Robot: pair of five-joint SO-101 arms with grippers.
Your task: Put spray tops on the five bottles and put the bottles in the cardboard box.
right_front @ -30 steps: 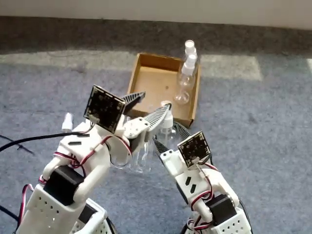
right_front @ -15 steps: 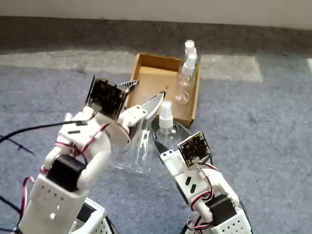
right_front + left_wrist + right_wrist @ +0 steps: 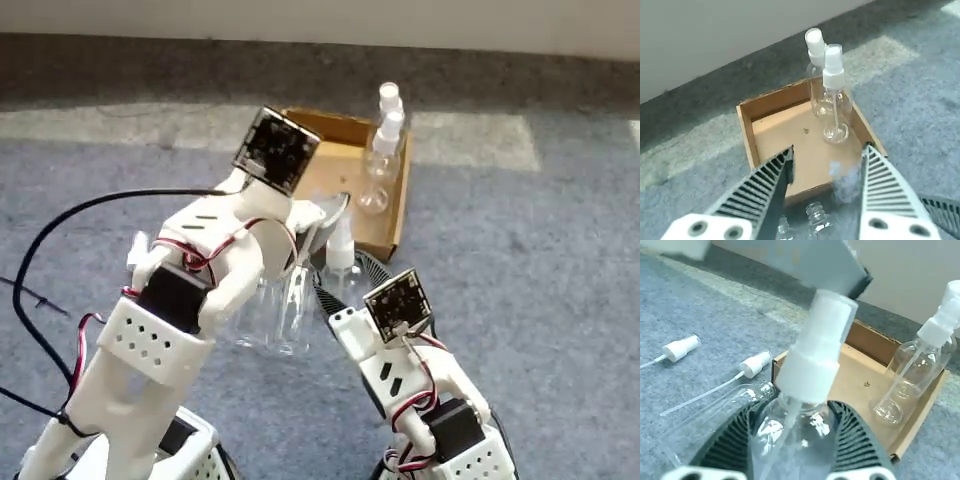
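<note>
While left arm [image 3: 210,260] stands tall, left gripper [image 3: 828,150] agape over cardboard box [image 3: 775,140] near wall, right gripper [image 3: 794,412] clamps upright topped bottle [image 3: 805,390] just outside it. Left wrist: 2 bottles [image 3: 832,100] at box's far-right corner; right wrist: loose spray tops [image 3: 682,347] on carpet [image 3: 690,300].

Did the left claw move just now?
Yes. The left claw swung toward the cardboard box. It is open.

Soft daylight; pale sunlit band across carpet [image 3: 470,140]; glints on bottles [image 3: 378,165].
</note>
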